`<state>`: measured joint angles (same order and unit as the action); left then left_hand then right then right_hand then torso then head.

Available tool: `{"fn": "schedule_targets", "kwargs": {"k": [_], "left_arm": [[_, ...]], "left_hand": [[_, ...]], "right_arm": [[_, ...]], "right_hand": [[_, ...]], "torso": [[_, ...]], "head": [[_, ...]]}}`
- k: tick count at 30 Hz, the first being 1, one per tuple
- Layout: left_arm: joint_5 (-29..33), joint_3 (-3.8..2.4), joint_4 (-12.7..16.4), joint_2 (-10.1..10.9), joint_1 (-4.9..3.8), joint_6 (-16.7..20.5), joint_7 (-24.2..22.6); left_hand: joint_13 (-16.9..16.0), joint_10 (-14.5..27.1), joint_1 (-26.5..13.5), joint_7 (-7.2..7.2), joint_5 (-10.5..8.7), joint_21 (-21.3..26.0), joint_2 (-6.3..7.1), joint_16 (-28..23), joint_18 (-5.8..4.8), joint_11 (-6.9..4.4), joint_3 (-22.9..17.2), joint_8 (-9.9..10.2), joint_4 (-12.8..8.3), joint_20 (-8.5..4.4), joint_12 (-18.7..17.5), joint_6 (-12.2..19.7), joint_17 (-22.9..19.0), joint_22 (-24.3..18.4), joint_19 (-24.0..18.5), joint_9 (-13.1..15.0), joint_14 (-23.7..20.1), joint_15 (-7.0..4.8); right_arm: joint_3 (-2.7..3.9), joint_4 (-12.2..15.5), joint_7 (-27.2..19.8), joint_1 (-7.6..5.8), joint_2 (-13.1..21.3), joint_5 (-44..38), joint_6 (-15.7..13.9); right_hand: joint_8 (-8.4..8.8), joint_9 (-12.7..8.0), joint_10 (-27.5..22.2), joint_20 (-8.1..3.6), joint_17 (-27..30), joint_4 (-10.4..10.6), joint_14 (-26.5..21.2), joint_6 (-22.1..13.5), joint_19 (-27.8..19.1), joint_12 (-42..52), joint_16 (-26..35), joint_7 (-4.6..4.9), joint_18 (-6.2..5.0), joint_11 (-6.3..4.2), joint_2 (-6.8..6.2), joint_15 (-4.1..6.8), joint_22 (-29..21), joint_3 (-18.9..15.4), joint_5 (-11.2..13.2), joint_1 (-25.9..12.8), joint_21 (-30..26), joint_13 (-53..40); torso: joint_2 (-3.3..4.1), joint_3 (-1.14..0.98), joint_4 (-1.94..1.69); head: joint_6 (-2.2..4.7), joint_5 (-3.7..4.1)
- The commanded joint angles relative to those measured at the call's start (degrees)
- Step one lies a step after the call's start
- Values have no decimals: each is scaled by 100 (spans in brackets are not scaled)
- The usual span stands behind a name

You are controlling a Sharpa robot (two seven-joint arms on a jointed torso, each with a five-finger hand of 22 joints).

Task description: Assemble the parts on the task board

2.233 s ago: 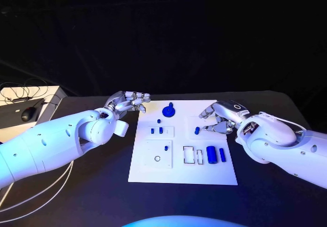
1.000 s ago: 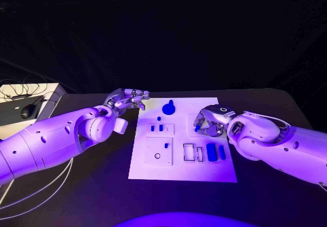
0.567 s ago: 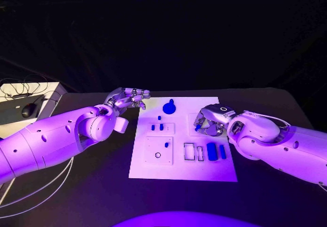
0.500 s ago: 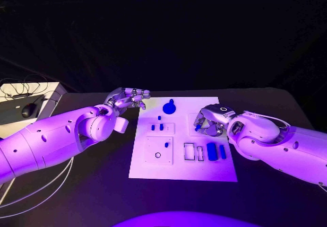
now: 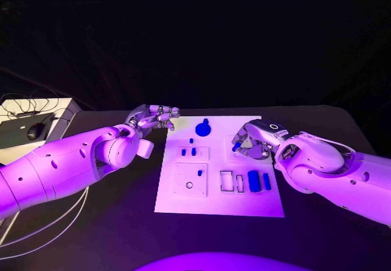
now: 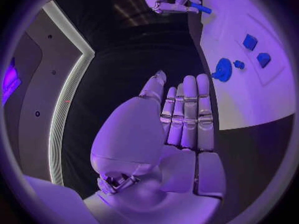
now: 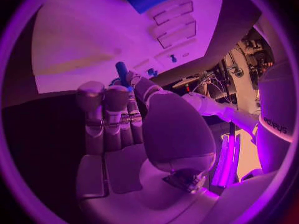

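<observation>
A black table (image 5: 98, 226) in a dark room carries the white task board (image 5: 220, 197), blue parts on it. The right hand (image 5: 254, 140) pinches a small blue peg (image 7: 121, 68) over the board's right side; its arm reads "sharpa" (image 7: 276, 125). The left hand (image 5: 153, 119), fingers nearly straight and holding nothing, hovers by the board's far-left corner.

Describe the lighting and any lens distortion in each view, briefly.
Head view: violet light washes the white board and both arms, and the background is black. Left wrist view: fisheye circle in which the board's edge bends; the left hand is evenly lit and the surroundings are dark. Right wrist view: stronger magenta light and curved board lines; the right hand pinches a small blue peg, which is slightly blurred.
</observation>
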<state>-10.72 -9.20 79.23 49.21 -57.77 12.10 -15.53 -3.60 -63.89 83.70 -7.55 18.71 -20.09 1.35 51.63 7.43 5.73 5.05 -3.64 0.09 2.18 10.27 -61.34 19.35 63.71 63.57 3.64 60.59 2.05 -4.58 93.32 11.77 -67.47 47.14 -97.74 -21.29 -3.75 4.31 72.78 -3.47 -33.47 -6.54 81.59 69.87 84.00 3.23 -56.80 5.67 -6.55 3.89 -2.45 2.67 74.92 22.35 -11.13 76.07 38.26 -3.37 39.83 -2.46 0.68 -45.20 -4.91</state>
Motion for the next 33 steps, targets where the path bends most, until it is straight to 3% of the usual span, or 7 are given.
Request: {"fn": "schedule_targets", "kwargs": {"k": [1, 5, 9, 16, 22, 33], "left_arm": [[18, -4, -39, -28, -1, -47, -16], [23, -4, -79, -36, -1, -50, -16], [27, -4, -108, -46, -1, -51, -20], [29, -4, -134, -80, -1, -62, -21], [31, -4, -144, -111, -1, -70, -26], [33, -4, -136, -108, -2, -61, -10]], "left_hand": [[-3, 38, 33, 9, -16, 30, -46, -30, 8, -2, 18, -35, -22, 0, 24, 6, 5, 7, 23, 7, 16, -12], [-3, 38, 33, 9, -16, 30, -46, -30, 8, -2, 18, -35, -22, 0, 24, 6, 5, 7, 23, 7, 16, -12], [-3, 38, 33, 9, -16, 30, -46, -30, 8, -2, 18, -35, -22, 0, 24, 6, 5, 7, 23, 7, 16, -12], [-3, 38, 33, 9, -16, 30, -46, -30, 8, -2, 18, -35, -22, 0, 24, 6, 5, 7, 23, 7, 16, -12], [-3, 38, 33, 9, -16, 30, -46, -30, 8, -2, 18, -35, -22, 0, 24, 6, 5, 7, 23, 7, 16, -12], [-3, 41, 30, 11, -15, 40, -48, -33, 8, -3, 14, -36, -30, 0, 32, 0, 12, 21, 22, 7, 15, -12]], "right_arm": [[54, 221, -48, -19, 89, 297, -390], [103, 444, -88, -30, 159, 500, -400], [122, 594, -133, -33, 108, 667, -377], [63, 730, -253, 91, -227, 719, -342], [-1, 636, -340, 359, -696, 409, -347], [-82, 350, -371, 580, -1132, 47, -316]], "right_hand": [[-6, 180, 240, -26, -7, -3, 12, 48, 307, 19, 3, -12, -65, -177, 126, 30, 495, 31, -11, 42, 13, -20], [-5, 184, 238, -26, -10, -15, 13, 46, 307, 19, 3, -4, -67, -174, 131, 28, 494, 33, -12, 46, 8, -20], [-4, 184, 238, -26, -10, -16, 13, 45, 307, 19, 3, -3, -67, -174, 132, 28, 494, 34, -13, 47, 7, -20], [-2, 190, 217, -20, -10, -42, 11, 27, 297, 18, 19, 10, -78, -164, 153, 22, 478, 27, -14, 43, -61, -19], [-4, 191, 216, -19, -6, -50, 12, 25, 295, 20, 25, 12, -81, -163, 156, 22, 474, 26, -16, 43, -77, -20], [-4, 195, 214, -17, 2, -75, 21, 26, 298, 19, 33, 16, -83, -162, 163, 21, 476, 16, -15, 37, -76, -19]], "torso": [[-15, -9, 4], [-8, -15, 16], [-10, -4, 15], [-3, -5, 8], [1, -1, -3], [1, 2, 3]], "head": [[-9, -23], [-2, -31], [-11, -59], [-37, -119], [-51, -163], [-96, -247]]}}
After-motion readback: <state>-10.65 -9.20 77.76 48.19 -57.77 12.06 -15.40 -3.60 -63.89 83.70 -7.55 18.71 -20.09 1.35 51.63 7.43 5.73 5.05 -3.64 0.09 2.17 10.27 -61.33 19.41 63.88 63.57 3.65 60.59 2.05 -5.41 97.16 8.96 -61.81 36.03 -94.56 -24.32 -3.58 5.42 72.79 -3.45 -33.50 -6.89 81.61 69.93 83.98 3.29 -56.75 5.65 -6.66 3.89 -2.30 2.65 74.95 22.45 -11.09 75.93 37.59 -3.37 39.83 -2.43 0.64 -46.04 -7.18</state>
